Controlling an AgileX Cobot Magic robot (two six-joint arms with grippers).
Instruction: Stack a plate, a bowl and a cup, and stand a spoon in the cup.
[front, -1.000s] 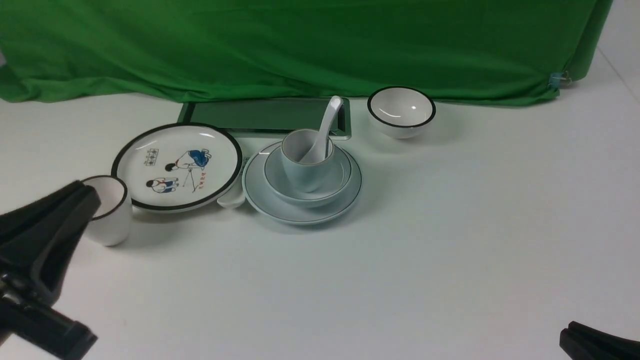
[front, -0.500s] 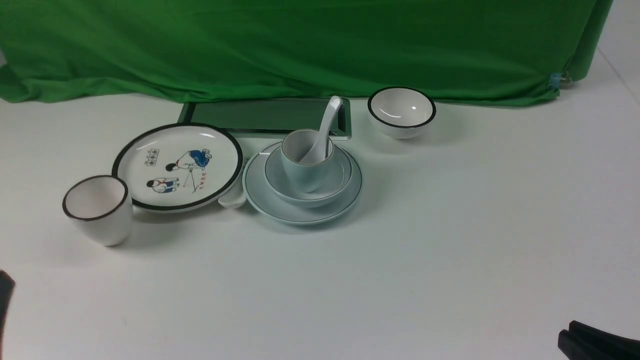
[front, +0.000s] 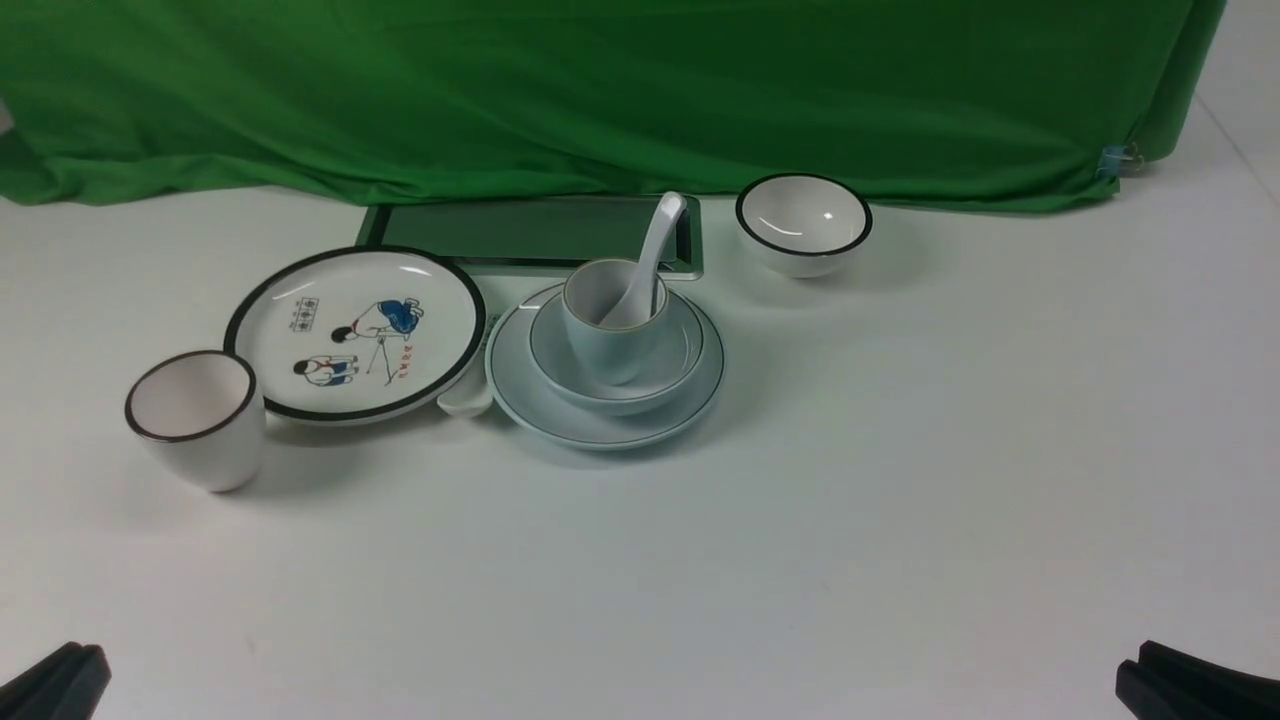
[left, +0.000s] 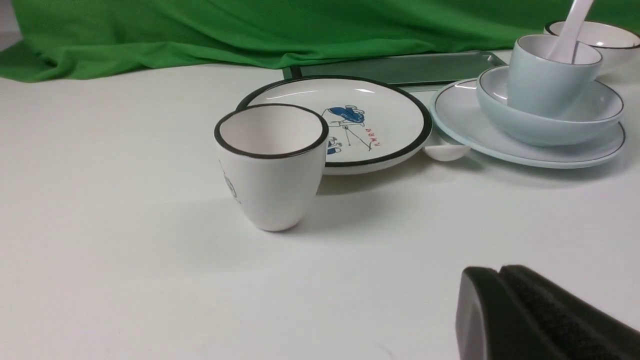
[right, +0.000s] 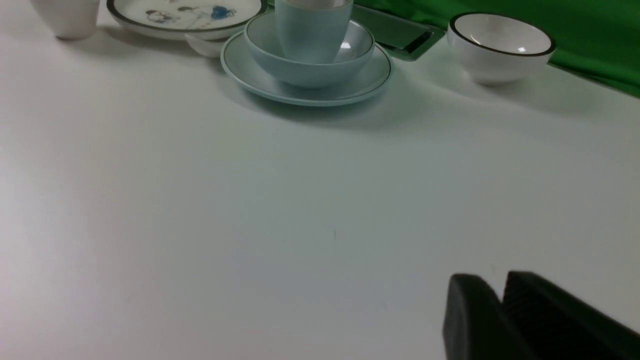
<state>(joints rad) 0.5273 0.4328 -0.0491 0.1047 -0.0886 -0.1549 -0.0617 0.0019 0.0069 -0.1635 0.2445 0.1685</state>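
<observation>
- Evidently, in the front view, the plate (front: 600, 432) is topped by the bowl (front: 560, 375), and the cup (front: 612, 345) is seated in that, with the spoon (front: 658, 240) leaned against its rim. The stack could be toppled if the tall handle were snagged by a passing arm.
- From the left wrist, the left gripper (left: 495, 270) is seen pressed together, with nothing pinched. If it were swung low across the counter (left: 125, 240), the dark-rimmed cup (left: 272, 175) could be struck and driven into the cartoon plate (left: 395, 120).
- From the right wrist, a narrow gap is shown between the fingertips of the right gripper (right: 495, 275); nothing is held. The task looks finished, so any further nudge would be needless: the cup could be slid on the bowl's glazed curve, and the spoon tipped out.
</observation>
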